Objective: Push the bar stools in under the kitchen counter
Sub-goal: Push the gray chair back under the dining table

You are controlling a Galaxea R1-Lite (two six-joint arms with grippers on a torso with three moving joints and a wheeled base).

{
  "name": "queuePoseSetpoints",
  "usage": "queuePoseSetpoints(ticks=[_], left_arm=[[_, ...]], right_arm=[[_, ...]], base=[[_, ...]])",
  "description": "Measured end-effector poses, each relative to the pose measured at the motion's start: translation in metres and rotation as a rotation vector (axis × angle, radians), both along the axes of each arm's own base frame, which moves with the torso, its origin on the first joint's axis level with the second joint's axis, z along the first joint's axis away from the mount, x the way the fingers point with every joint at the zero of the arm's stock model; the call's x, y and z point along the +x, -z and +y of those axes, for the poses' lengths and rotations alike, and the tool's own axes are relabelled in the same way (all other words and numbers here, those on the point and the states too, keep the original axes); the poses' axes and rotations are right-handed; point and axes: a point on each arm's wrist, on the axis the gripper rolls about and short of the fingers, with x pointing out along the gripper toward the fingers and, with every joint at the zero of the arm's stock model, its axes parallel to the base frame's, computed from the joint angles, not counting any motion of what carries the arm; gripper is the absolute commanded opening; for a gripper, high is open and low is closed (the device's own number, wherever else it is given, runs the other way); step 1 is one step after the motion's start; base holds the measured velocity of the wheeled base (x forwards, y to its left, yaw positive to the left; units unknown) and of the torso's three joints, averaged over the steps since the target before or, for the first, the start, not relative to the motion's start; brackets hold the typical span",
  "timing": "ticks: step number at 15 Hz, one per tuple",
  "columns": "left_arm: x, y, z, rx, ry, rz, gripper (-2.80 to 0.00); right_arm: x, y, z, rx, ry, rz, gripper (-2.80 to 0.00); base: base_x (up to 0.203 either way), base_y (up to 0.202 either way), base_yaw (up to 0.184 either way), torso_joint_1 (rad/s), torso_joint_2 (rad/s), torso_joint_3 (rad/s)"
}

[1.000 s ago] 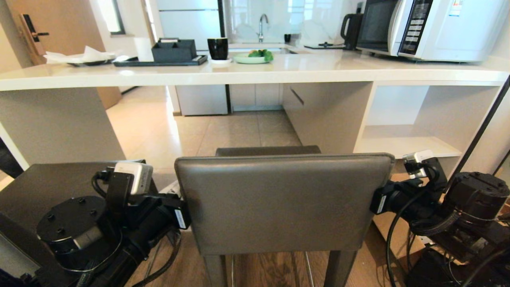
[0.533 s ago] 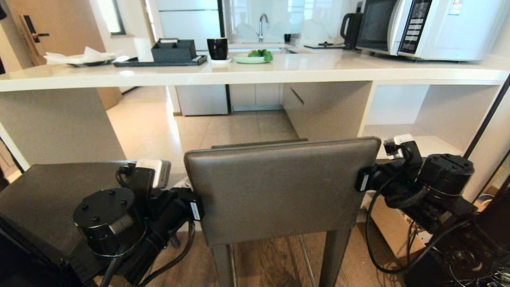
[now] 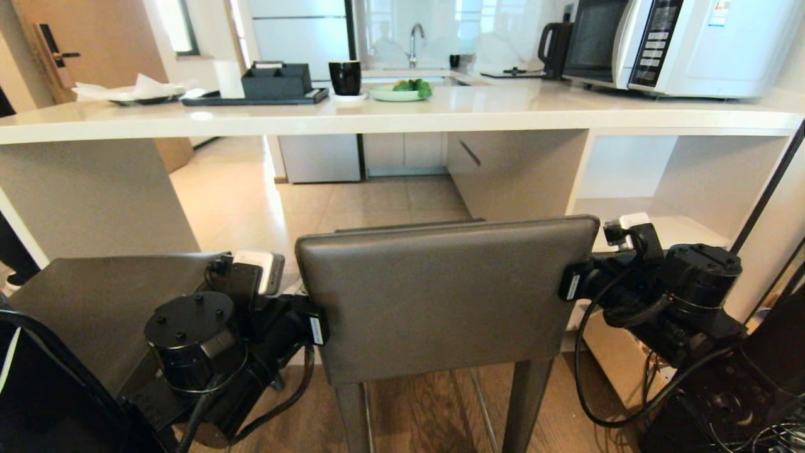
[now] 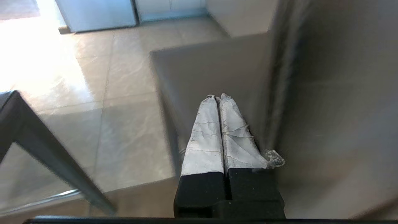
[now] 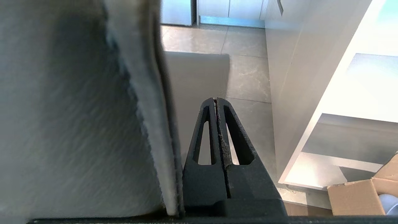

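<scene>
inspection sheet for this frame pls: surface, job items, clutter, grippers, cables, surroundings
Surface: glossy white stone kitchen counter, open underneath.
Job's things: dark grey leather bar stool short of the counter; second stool to its left.
Clutter: black tray, black mug, green plate, white microwave, black kettle.
Grippers: left gripper shut, beside backrest's left edge; right gripper shut, beside its right edge.
Cables: black loops hang off the right arm.
Surroundings: tiled floor, cardboard box.
</scene>
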Motion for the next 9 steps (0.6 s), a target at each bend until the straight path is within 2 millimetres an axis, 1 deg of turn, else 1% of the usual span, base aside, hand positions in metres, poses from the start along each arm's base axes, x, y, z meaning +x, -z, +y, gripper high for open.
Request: queuePoseSetpoints(ticks=[2, 4, 6, 9], left_arm=[[0.012, 0.001, 0.004, 0.021, -0.028, -0.001, -2.80], [0.025, -0.001, 0.006, 0.036, -0.057, -0.016, -2.80], [0.035, -0.002, 0.004, 0.044, -0.060, -0.010, -2.80], [0.046, -0.007, 0.002, 0.031, -0.070, -0.031, -2.80]], right_arm=[[-0.009, 0.004, 0.008, -0.003, -0.034, 0.002, -2.80], [-0.010, 0.007, 0.011, -0.005, -0.049, 0.006, -2.80], [-0.009, 0.010, 0.012, -0.008, -0.051, 0.012, -2.80], [0.002, 0.010, 0.014, -0.004, -0.036, 0.000, -2.80]], base=[[0.000, 0.000, 0.000, 0.000, 0.00, 0.000], [0.000, 0.000, 0.000, 0.000, 0.00, 0.000], [0.000, 0.000, 0.000, 0.000, 0.00, 0.000], [0.000, 0.000, 0.000, 0.000, 0.00, 0.000]])
